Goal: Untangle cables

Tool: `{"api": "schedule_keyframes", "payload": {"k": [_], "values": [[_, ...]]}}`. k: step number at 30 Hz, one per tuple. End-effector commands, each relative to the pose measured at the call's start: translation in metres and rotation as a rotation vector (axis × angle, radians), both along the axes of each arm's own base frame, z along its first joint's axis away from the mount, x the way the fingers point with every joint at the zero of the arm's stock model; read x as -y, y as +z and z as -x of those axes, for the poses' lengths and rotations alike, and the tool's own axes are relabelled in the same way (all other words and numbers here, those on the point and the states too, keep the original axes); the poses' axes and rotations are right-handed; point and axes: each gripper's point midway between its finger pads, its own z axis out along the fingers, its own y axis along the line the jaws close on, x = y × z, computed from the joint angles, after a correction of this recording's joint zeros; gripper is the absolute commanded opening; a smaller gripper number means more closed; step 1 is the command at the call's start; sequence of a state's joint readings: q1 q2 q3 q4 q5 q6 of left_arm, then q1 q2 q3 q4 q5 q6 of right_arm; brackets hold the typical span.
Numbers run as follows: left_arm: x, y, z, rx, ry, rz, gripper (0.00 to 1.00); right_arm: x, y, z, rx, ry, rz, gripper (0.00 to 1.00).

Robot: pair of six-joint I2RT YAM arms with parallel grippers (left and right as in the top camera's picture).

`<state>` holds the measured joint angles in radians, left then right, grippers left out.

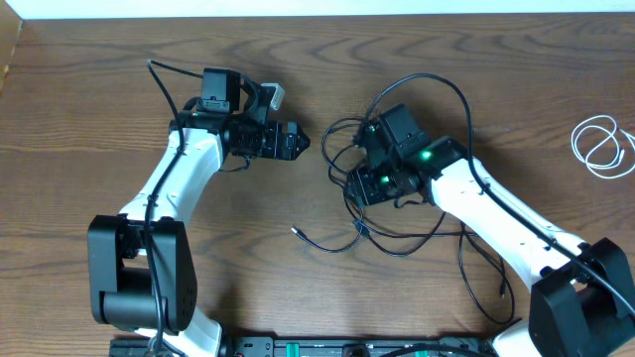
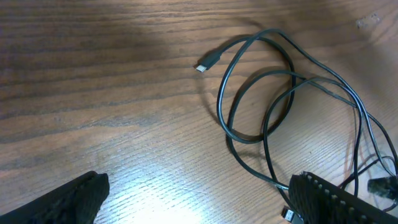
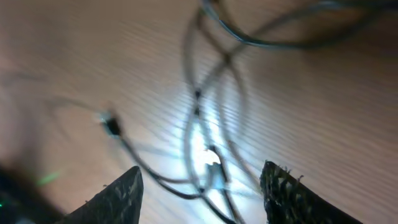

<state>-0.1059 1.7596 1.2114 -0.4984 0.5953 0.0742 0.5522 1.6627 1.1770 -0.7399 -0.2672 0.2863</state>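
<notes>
The long black cable [image 1: 397, 233] lies in tangled loops on the wooden table at centre right, one plug end [image 1: 295, 231] pointing left. My right gripper [image 1: 349, 180] is open, hovering over the tangle; in its wrist view the black loops [image 3: 211, 93] run blurred between its jaws [image 3: 202, 186]. My left gripper [image 1: 301, 142] is open and empty, left of the tangle; its wrist view shows the black loops [image 2: 261, 93] and a plug [image 2: 204, 66] ahead of the jaws [image 2: 199, 199]. The white cable [image 1: 603, 146] lies coiled at the far right, apart from the black one.
The table's far edge [image 1: 317, 14] runs along the top. The arm bases stand at the bottom left [image 1: 139, 278] and bottom right [image 1: 585, 297]. Thicker black arm wires [image 1: 164, 79] arc above the left arm.
</notes>
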Motion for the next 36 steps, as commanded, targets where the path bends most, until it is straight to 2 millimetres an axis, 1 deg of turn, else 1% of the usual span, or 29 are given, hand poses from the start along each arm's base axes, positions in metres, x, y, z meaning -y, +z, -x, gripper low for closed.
{"api": "schedule_keyframes", "payload": {"k": [1, 3, 4, 5, 7, 9, 11, 13, 14, 16, 19, 22, 26, 29, 30, 33, 35, 36], "values": [[-0.002, 0.004, 0.002, 0.007, 0.011, -0.005, 0.98, 0.035, -0.010, -0.018, 0.044, -0.163, 0.169, 0.56], [-0.002, 0.004, 0.002, 0.007, 0.011, -0.005, 0.98, 0.046, -0.010, -0.027, 0.069, -0.233, 0.199, 0.51], [-0.002, 0.004, 0.002, 0.007, 0.011, -0.005, 0.98, 0.048, -0.009, -0.032, 0.081, -0.260, 0.196, 0.48], [-0.002, 0.004, 0.002, 0.007, 0.011, -0.005, 0.98, 0.049, -0.009, -0.038, 0.092, -0.284, 0.187, 0.48], [-0.002, 0.004, 0.002, 0.007, 0.011, -0.005, 0.98, 0.046, -0.007, -0.048, 0.118, -0.315, 0.161, 0.48], [-0.002, 0.004, 0.002, 0.007, 0.011, -0.005, 0.98, 0.039, -0.004, -0.060, 0.154, -0.342, 0.122, 0.42], [-0.003, 0.004, 0.003, 0.004, 0.011, -0.006, 0.98, 0.037, -0.002, -0.070, 0.181, -0.396, 0.097, 0.41], [-0.003, 0.003, 0.003, 0.004, 0.011, -0.006, 0.98, 0.035, -0.004, -0.078, 0.169, -0.497, 0.057, 0.45], [-0.003, 0.004, 0.003, 0.004, 0.011, -0.006, 0.98, 0.034, -0.006, -0.081, 0.161, -0.531, 0.042, 0.43], [-0.003, 0.004, 0.002, 0.004, 0.011, -0.006, 0.98, 0.031, -0.012, -0.085, 0.144, -0.583, 0.020, 0.31], [-0.003, 0.004, 0.002, 0.006, 0.011, -0.006, 0.98, 0.027, -0.025, -0.090, 0.121, -0.632, 0.007, 0.24], [-0.002, 0.004, 0.002, 0.008, 0.011, -0.005, 0.98, 0.022, -0.040, -0.097, 0.118, -0.644, 0.001, 0.27], [-0.002, 0.004, 0.002, 0.008, 0.011, -0.005, 0.98, 0.011, -0.059, -0.113, 0.146, -0.643, -0.031, 0.27], [-0.002, 0.004, 0.002, 0.008, 0.011, -0.005, 0.98, 0.005, -0.073, -0.124, 0.164, -0.650, -0.056, 0.25], [-0.002, 0.004, 0.002, 0.008, 0.011, -0.005, 0.98, 0.004, -0.078, -0.126, 0.156, -0.669, -0.063, 0.25], [-0.003, 0.004, 0.002, 0.008, 0.011, -0.006, 0.98, 0.006, -0.091, -0.124, 0.123, -0.715, -0.057, 0.19], [-0.002, 0.004, 0.002, 0.008, 0.011, -0.005, 0.98, 0.008, -0.095, -0.122, 0.110, -0.732, -0.050, 0.18], [-0.002, 0.004, 0.002, 0.009, 0.011, -0.005, 0.98, 0.008, -0.096, -0.122, 0.109, -0.733, -0.047, 0.20]]}}
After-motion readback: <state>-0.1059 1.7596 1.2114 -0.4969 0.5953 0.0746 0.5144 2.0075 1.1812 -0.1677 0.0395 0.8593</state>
